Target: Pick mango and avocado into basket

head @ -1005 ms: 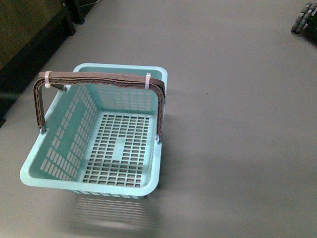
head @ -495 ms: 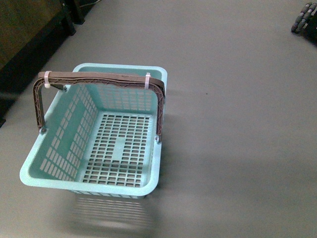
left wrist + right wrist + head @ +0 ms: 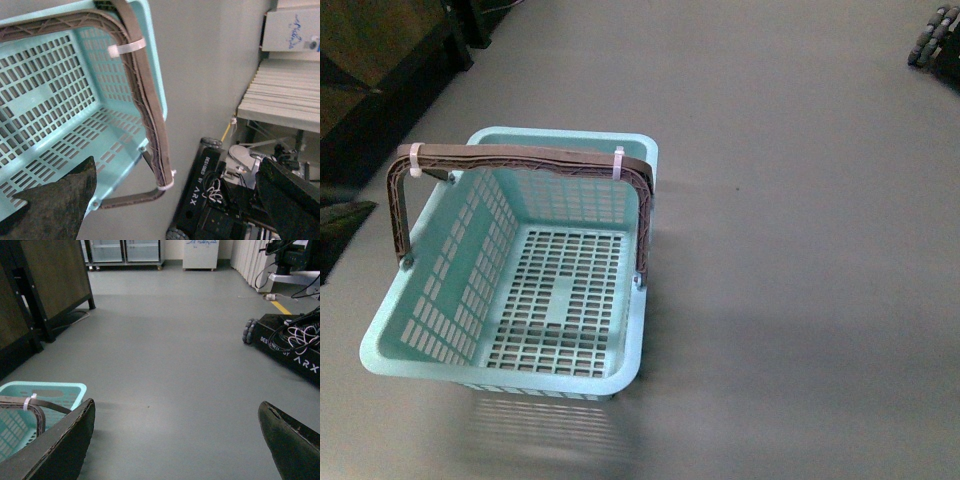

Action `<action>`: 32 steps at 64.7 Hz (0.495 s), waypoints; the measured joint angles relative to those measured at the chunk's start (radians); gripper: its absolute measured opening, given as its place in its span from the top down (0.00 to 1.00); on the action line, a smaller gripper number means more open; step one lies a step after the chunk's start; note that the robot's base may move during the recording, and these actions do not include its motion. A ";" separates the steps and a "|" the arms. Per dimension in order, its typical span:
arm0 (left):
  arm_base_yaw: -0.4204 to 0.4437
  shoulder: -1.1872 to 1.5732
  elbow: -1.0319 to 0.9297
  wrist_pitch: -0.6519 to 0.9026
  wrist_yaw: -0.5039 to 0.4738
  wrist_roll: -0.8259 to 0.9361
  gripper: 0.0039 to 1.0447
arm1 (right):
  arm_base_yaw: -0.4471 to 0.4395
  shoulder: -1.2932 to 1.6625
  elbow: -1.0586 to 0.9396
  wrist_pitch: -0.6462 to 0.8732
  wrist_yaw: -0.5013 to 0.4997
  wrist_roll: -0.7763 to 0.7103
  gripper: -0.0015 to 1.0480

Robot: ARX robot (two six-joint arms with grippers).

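The turquoise basket [image 3: 632, 330] stands on the grey floor at centre-left with nothing inside, its brown handles [image 3: 520, 155] upright and tied with white zip ties. No mango or avocado is in view. My left gripper [image 3: 175, 207] is open and hangs over the basket's [image 3: 158, 75] handle side; one finger [image 3: 60, 202] is above the lattice floor, the other above the robot base. My right gripper [image 3: 175, 450] is open over bare floor, with the basket's corner [image 3: 50, 388] beside one finger [image 3: 60, 452]. Two dark tips [image 3: 345, 215] show at the front view's left edge.
A dark wooden cabinet [image 3: 380, 60] stands at the back left. A black wheeled robot base [image 3: 295, 350] sits to the right, and its wheel [image 3: 930, 35] shows at the far right corner. White panels [image 3: 280, 100] and glass-door cabinets [image 3: 125, 250] line the room's far side.
Two dark tips have come into the left edge of the front view. The basket has not moved.
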 joint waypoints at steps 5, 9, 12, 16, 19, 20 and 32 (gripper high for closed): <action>-0.071 0.166 0.095 0.018 -0.069 -0.055 0.08 | 0.000 0.000 0.000 0.000 0.000 0.000 0.08; -0.110 0.259 0.172 0.016 -0.103 -0.081 0.08 | 0.000 0.000 0.000 0.000 0.000 0.000 0.08; -0.132 0.316 0.230 0.008 -0.122 -0.098 0.08 | 0.000 0.000 0.000 0.000 0.000 0.000 0.08; -0.156 0.378 0.304 0.000 -0.138 -0.116 0.08 | 0.000 0.000 0.000 0.000 0.000 0.000 0.08; -0.172 0.423 0.366 -0.010 -0.150 -0.127 0.08 | 0.000 0.000 0.000 0.000 0.000 0.000 0.08; -0.178 0.439 0.388 -0.015 -0.155 -0.132 0.08 | 0.000 0.000 0.000 0.000 0.000 0.000 0.08; -0.210 0.555 0.566 -0.048 -0.183 -0.149 0.08 | 0.000 0.000 0.000 0.000 0.000 0.000 0.08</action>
